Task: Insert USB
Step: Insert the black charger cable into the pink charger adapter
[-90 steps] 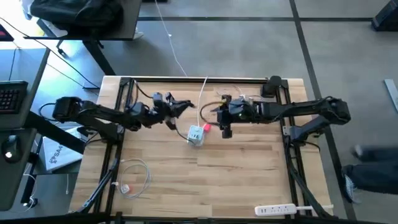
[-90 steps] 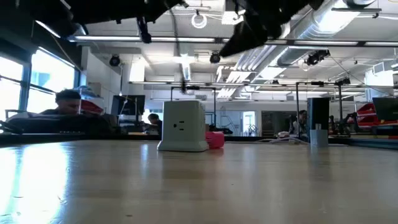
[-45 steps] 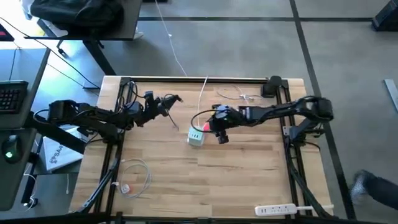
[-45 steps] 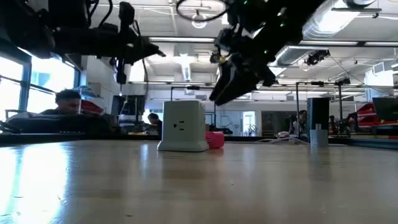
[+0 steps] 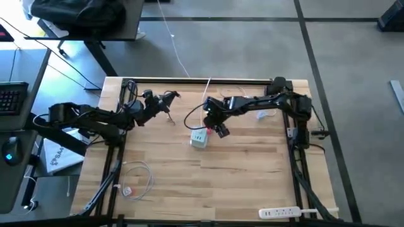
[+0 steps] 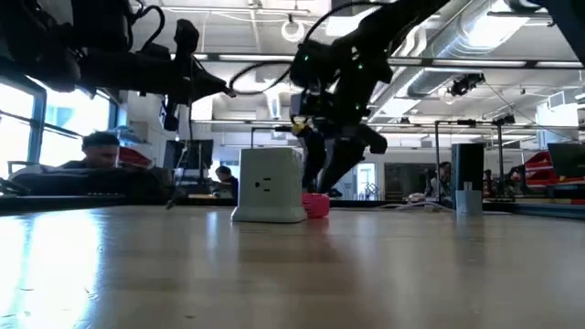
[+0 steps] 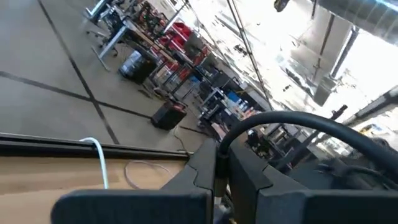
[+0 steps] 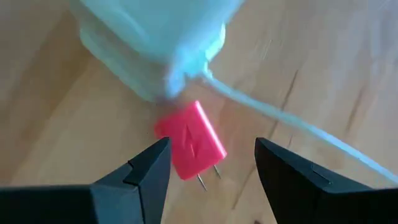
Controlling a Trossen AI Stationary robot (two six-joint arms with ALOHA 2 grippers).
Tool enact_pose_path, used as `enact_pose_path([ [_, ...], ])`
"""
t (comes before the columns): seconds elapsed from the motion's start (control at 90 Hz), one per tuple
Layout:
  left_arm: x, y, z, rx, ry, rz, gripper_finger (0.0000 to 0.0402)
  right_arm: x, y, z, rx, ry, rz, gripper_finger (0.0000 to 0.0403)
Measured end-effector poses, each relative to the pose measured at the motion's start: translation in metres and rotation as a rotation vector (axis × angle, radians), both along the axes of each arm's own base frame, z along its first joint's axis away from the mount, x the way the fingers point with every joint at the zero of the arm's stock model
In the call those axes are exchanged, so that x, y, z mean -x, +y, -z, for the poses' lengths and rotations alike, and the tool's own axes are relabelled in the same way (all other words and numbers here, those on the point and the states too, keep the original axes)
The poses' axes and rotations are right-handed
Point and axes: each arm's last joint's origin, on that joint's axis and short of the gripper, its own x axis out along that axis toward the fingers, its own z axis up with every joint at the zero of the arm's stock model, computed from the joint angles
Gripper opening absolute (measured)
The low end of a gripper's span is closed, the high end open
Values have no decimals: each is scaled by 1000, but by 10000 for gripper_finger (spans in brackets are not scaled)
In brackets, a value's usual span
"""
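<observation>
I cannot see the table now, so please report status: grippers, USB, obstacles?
Right gripper open, above USB. USB on table beside white charger cube, not held. Left gripper waiting, far-left side.

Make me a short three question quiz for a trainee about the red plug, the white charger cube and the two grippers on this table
1. True or false: the right gripper is shut on the red plug.
2. Where does the red plug lie?
A. beside the white charger cube
B. next to the power strip
C. in the left gripper
3. Fill in: the right gripper's fingers are ____.

Key: 1 false; 2 A; 3 open.
</observation>
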Motion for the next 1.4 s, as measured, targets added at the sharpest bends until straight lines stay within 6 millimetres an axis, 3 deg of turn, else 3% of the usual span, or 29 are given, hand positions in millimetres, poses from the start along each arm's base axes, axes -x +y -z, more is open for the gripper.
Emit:
enact_pose_path([
  [0.2,0,0,2,7,25,1,3,-2,3,17,-3,43,-39,199],
  [0.411,0,0,2,1,30,0,3,-3,11,15,66,58,-31,200],
  [0.567,0,0,2,0,29,0,3,-2,15,4,47,44,80,200],
  [0.867,0,0,2,-2,31,-5,3,-4,17,8,-126,38,326,200],
  [1.122,-1,0,4,-7,58,-8,3,-10,16,9,-152,-12,400,200],
  [1.4,-1,0,5,-4,74,-10,3,-15,14,23,-135,-18,412,200],
])
